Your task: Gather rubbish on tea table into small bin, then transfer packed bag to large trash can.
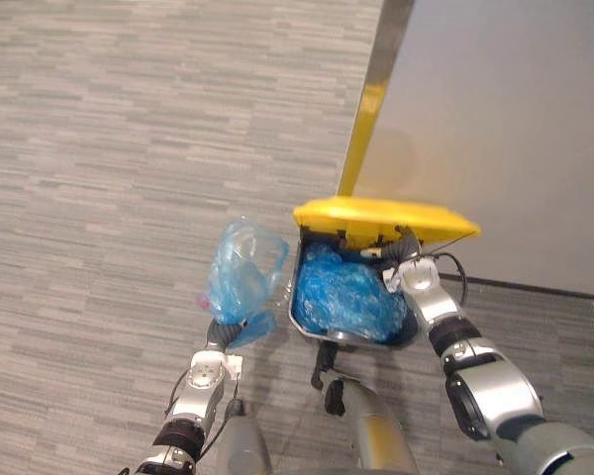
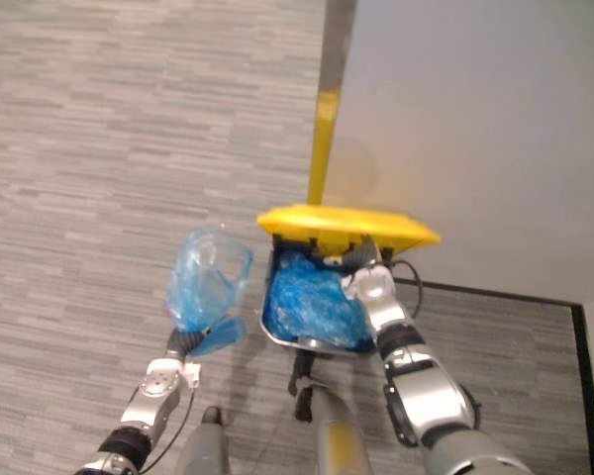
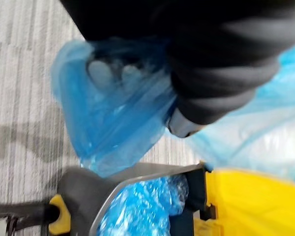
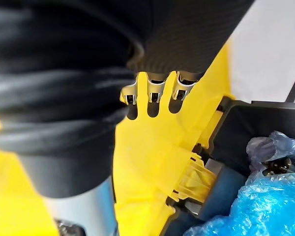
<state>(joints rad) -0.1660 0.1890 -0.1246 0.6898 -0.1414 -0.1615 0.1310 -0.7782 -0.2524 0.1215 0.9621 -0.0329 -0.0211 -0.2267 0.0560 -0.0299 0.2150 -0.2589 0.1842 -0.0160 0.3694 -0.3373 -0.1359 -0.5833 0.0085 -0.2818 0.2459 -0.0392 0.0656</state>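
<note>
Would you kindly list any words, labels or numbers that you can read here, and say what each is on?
None: no print shows on the blue bag, the yellow lid or the grey trash can.

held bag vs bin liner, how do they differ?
Place: the bag hangs from the left hand over the floor beside the bin; the liner sits inside the bin, under the raised yellow lid.
Look: the bag is pale and see-through; the liner is deeper blue and crumpled.
Size: the bag looks smaller than the liner.
Shared: both are thin blue plastic.
</note>
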